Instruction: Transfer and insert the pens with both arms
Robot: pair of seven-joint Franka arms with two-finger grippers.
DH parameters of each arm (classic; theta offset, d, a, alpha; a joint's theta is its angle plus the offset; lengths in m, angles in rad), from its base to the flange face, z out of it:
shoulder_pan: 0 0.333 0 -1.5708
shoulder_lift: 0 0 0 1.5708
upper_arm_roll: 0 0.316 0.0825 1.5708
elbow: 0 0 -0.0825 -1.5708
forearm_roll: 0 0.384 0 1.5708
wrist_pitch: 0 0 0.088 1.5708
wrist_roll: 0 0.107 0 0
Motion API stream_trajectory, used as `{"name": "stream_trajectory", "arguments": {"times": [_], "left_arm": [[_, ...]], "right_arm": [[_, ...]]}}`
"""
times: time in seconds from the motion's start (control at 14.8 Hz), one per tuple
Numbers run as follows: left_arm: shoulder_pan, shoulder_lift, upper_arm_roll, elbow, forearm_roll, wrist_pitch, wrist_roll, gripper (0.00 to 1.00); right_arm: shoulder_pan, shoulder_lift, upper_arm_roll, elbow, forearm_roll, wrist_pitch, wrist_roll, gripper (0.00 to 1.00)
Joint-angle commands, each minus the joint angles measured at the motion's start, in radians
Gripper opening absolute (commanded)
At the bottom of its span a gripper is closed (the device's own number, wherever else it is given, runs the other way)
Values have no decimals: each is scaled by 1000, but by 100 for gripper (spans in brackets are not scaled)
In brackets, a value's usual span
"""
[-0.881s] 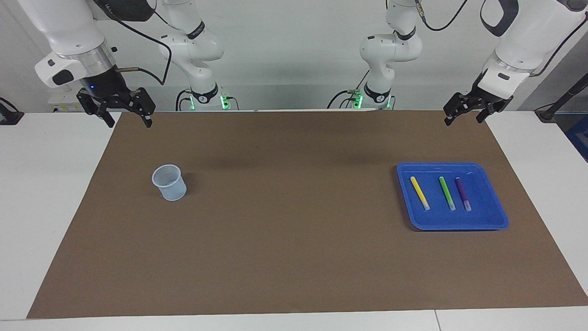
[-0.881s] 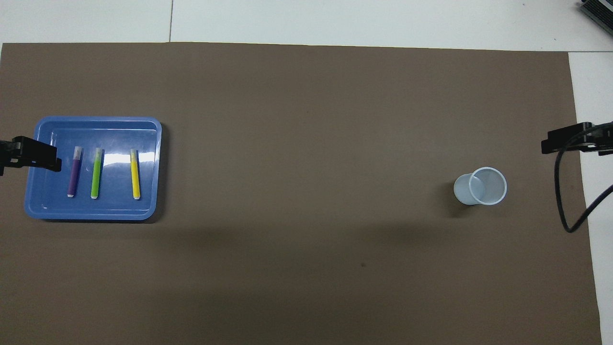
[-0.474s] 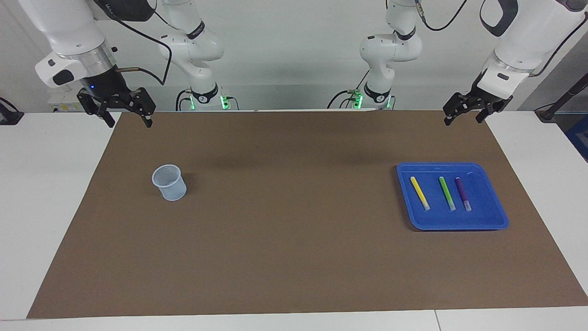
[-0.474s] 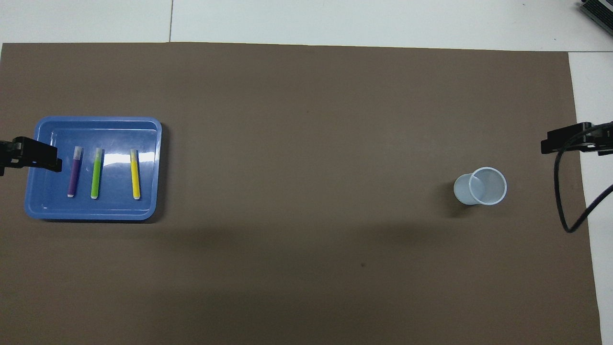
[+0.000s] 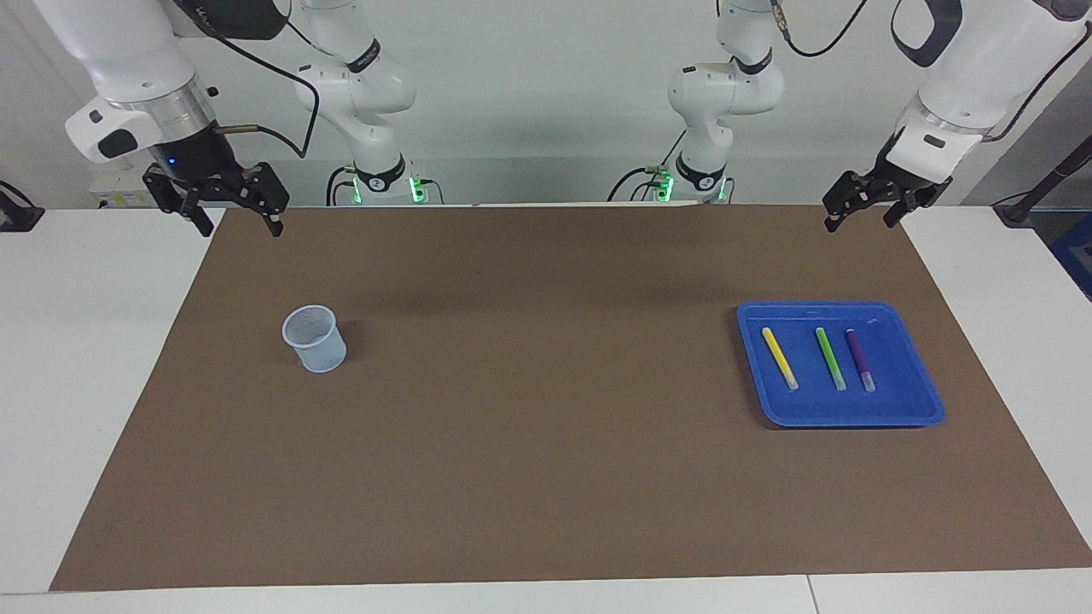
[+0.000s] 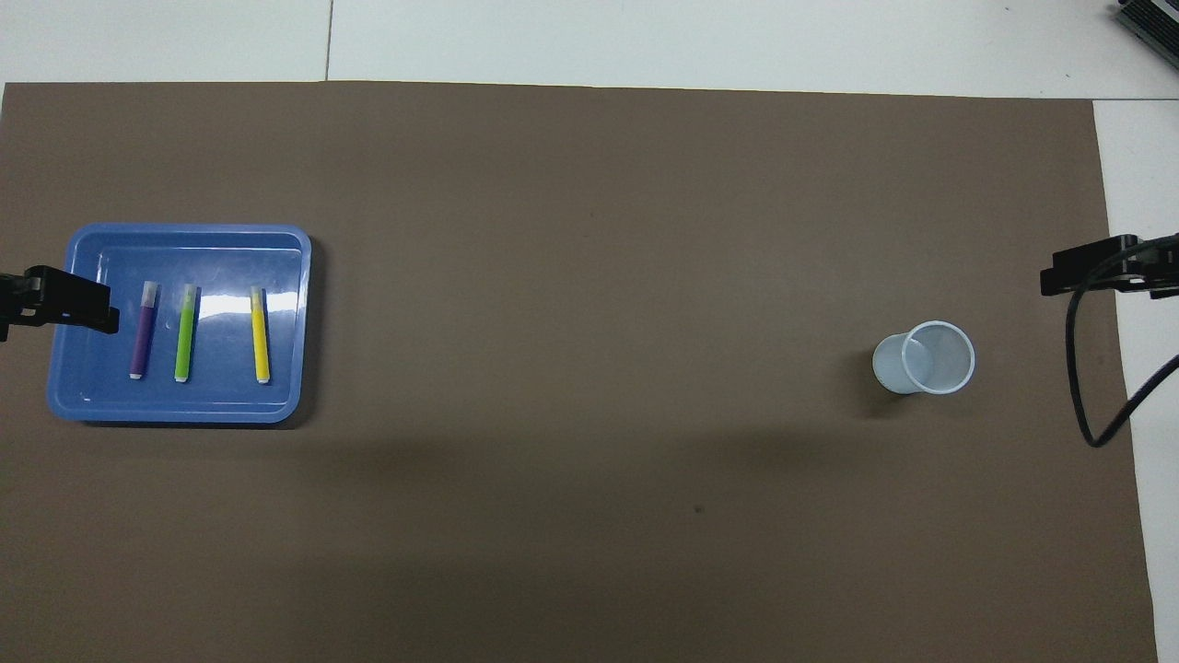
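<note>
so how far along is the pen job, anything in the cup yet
Nothing looks done yet. The yellow pen, green pen and purple pen all lie side by side in the blue tray, and the cup holds nothing. Nothing is in hand: the left end effector and right end effector are open, raised above the mat's left and right ends. All three transfers and insertions are left.

Three pens [image 5: 826, 358], one tray [image 5: 921, 401], one cup [image 5: 316, 339]

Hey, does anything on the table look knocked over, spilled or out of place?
Nothing stands out. The three pens lie side by side in the tray, and the cup stands upright.
</note>
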Motion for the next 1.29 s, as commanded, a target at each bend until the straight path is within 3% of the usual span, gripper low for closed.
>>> {"name": "stream_trajectory", "arguments": {"times": [0.0, 0.14, 0.47, 0.88, 1.22], "left_arm": [[-13, -31, 11, -36, -10, 20, -5, 100], [-3, -34, 12, -53, -8, 43, -10, 100], [4, -77, 15, -263, -7, 346, -2, 100], [8, 72, 17, -301, -3, 494, -5, 100], [22, 101, 14, -448, -3, 696, -54, 100]], "right_arm": [[4, 0, -4, 13, -17, -15, -23, 100], [6, 0, -2, 13, -17, -13, -23, 100], [9, -1, 30, 13, -19, -13, -21, 100], [35, -14, 44, 11, -20, 8, -153, 100], [44, -14, 48, 0, -10, 100, -153, 100]]}}
